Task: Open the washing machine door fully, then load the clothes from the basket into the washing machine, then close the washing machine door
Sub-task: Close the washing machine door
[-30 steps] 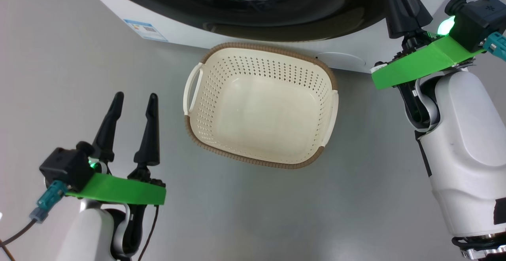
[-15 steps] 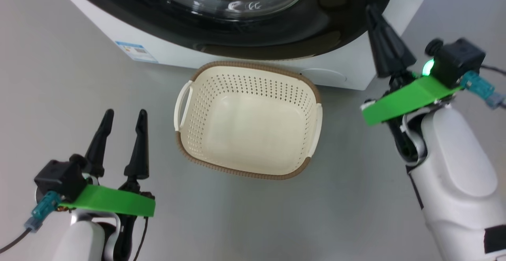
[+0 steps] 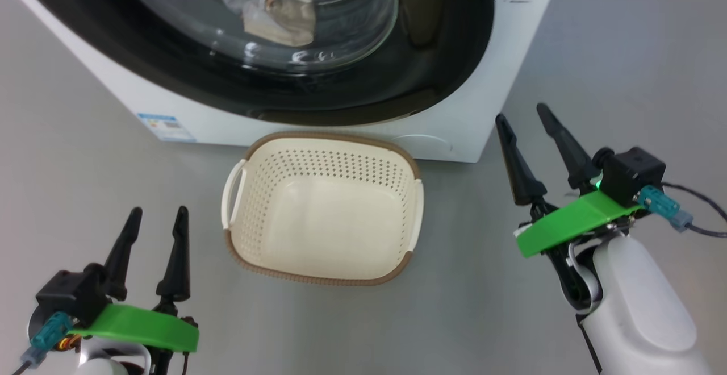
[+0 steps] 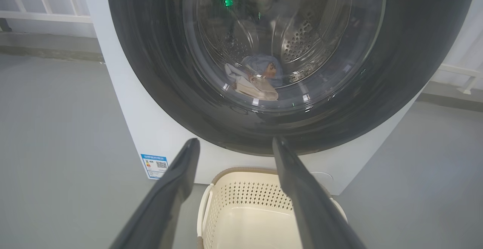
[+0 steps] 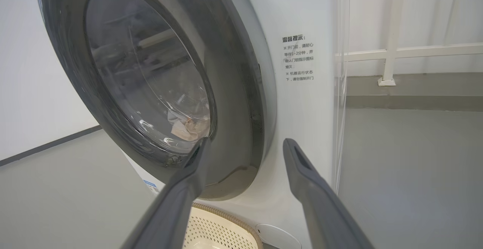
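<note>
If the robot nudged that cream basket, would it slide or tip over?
The basket is empty, thin perforated plastic, so probably light. Wide and low on the smooth floor, it would likely slide rather than tip. Its moulded walls and side handle suggest it stays stiff when lifted.

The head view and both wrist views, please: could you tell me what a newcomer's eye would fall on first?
The big glossy black washing machine door spans the top of the head view, looking shut, with the clothes visible through it. Just in front sits the cream basket, empty. The left tool and right tool stand open on either side of it, holding nothing.
</note>
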